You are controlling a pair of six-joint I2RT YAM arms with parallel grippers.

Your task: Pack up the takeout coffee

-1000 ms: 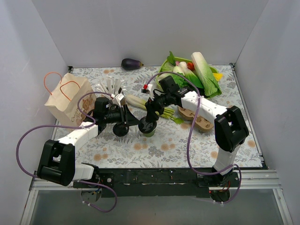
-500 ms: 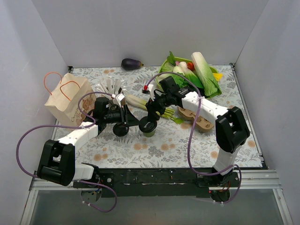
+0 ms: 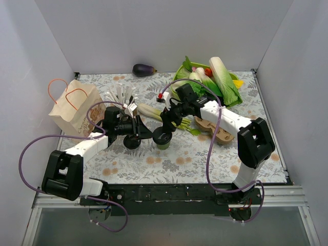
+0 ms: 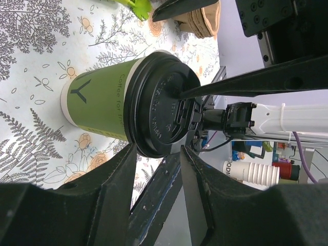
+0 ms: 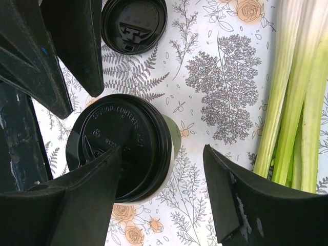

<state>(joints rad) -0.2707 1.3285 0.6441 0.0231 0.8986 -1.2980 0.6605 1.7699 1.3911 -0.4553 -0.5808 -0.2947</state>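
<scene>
- I see the green coffee cup (image 4: pixel 97 110) standing upright on the flower-print table (image 3: pixel 169 164), about mid-table and between my two grippers.
- A black lid (image 5: pixel 128 138) sits on top of the cup. I cannot tell whether it is pressed fully home.
- My right gripper (image 5: pixel 161 151) hangs over the cup with its jaws apart. One finger crosses above the lid and the other stands just off the cup's side, so neither is clamping anything.
- In the left wrist view, a right finger tip reaches the middle of the lid. I cannot say for sure that it touches.
- My left gripper (image 4: pixel 158 156) faces the cup from the other side, about level with the lid. Its jaws are parted with nothing between them, and the lid's edge lies just ahead of the fingertips.
- A second black lid (image 5: pixel 134 24) lies flat on the table, just beside the cup and near the left fingers.
- Pale green celery stalks (image 5: pixel 292 87) lie beyond the cup, apart from it.
- The brown paper bag (image 3: pixel 74 110) with orange handles stands at the far left, well apart from the cup.
- A cardboard cup tray (image 3: pixel 218 130) lies under my right arm, and a heap of vegetables (image 3: pixel 215 77) sits at the back right.
</scene>
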